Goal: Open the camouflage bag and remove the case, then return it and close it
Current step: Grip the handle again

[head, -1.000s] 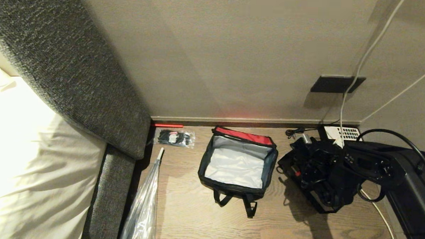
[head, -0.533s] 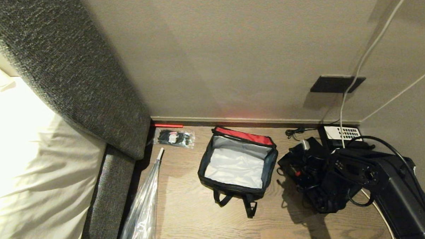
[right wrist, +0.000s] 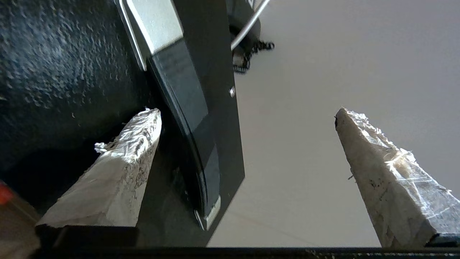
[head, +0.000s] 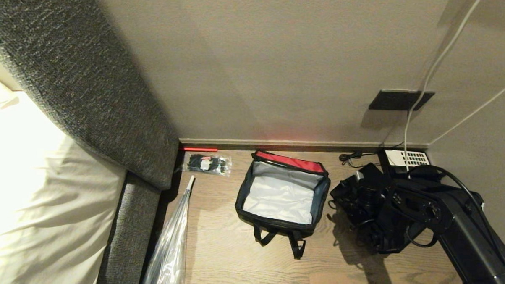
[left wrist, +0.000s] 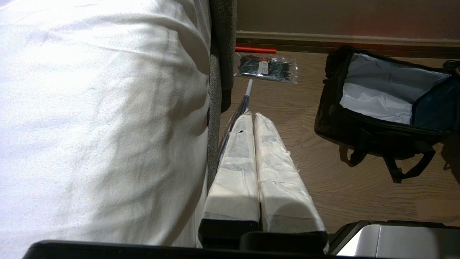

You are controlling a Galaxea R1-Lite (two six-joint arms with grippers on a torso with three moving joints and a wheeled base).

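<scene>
The camouflage bag (head: pixel 251 188) (left wrist: pixel 332 118) stands open on the wooden floor. Its red lid lining faces the wall and its silver-grey inside holds nothing. The black case (head: pixel 339 194) lies on the floor just right of the bag, mostly hidden under my right arm. Over the case hangs my right gripper (head: pixel 366 190) (right wrist: pixel 247 111), open. One taped finger (right wrist: pixel 122 169) sits beside the case's textured black surface (right wrist: pixel 54 72), and the case's side with its handle lies between the fingers. My left gripper (left wrist: pixel 253 120) stays parked and shut beside the bed.
A black telephone (head: pixel 405 157) with a white keypad sits in the back right corner, with white cables (head: pixel 427 81) down the wall. A clear packet of black items (head: pixel 207 163) and a plastic-wrapped umbrella (head: pixel 173 240) lie left of the bag. The grey headboard (head: pixel 90 90) and white bedding (head: pixel 32 193) fill the left.
My right arm has sunk lower and drawn slightly toward the bag, its gripper staying open over the case. The bag has not moved.
</scene>
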